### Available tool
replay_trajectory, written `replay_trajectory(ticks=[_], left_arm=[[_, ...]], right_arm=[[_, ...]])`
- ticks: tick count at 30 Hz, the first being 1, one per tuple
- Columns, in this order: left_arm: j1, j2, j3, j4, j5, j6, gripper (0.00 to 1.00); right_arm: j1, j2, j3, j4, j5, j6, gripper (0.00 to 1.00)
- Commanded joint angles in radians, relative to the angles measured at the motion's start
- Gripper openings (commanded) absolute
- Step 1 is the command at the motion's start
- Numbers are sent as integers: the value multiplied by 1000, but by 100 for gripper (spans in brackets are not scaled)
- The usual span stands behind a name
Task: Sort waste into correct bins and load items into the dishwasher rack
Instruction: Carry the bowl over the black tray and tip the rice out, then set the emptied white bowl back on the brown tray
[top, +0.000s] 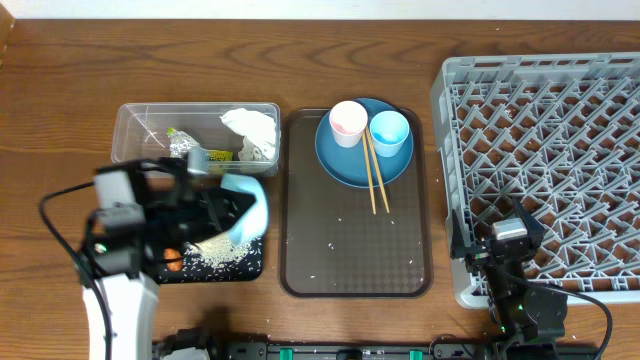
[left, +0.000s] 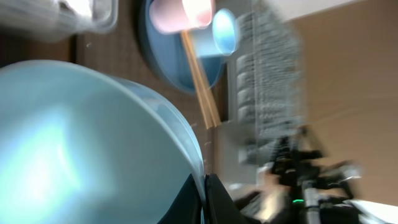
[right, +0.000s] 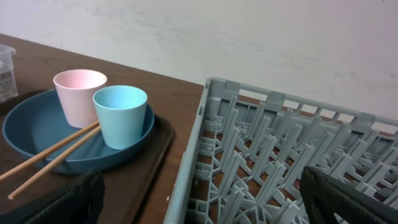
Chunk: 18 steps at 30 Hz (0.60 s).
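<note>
At the lower left of the overhead view, the left gripper (left: 205, 202) is pressed together on the rim of the pale blue-white bowl (top: 252, 205). It holds the bowl tilted on its side above the shallow black tray (top: 250, 272), most likely so that food scraps tip out before the bowl goes to be washed. White rice grains (top: 215, 255) and a small orange carrot (top: 172, 262) lie in that tray.

At the lower right, the right gripper (right: 205, 200) has its fingers spread wide and grips nothing. It hovers at the near left corner of the grey dishwasher rack (top: 540, 110), probably waiting to receive dishes.

In the middle of the frame lies the dark brown serving tray (top: 350, 250), dotted with a few stray grains. On its far end sits the dark blue plate (top: 345, 165), carrying the pale pink cup (top: 348, 122), the light blue cup (top: 389, 132) just beside it, and the wooden chopsticks (top: 374, 175) resting across the plate's rim.

At the upper left, the clear plastic tub (top: 135, 125) holds the crumpled white paper (top: 252, 130) and the silver foil wrapper (top: 185, 145). The rack, on the right, looks empty.
</note>
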Motion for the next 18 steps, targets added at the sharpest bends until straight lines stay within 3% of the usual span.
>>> replay_trajectory(ticks=[1, 7, 12, 18], left_arm=[[-176, -55, 18, 8, -343, -150, 6], [-543, -27, 18, 85, -634, -266, 6], [-814, 99, 18, 174, -808, -331, 6], [-977, 295, 18, 251, -917, -369, 6]], right_arm=[[-6, -4, -2, -4, 6, -8, 99], [-6, -4, -2, -4, 6, -8, 99], [-6, -4, -2, -4, 6, -8, 99], [-6, -4, -2, -4, 6, -8, 99]])
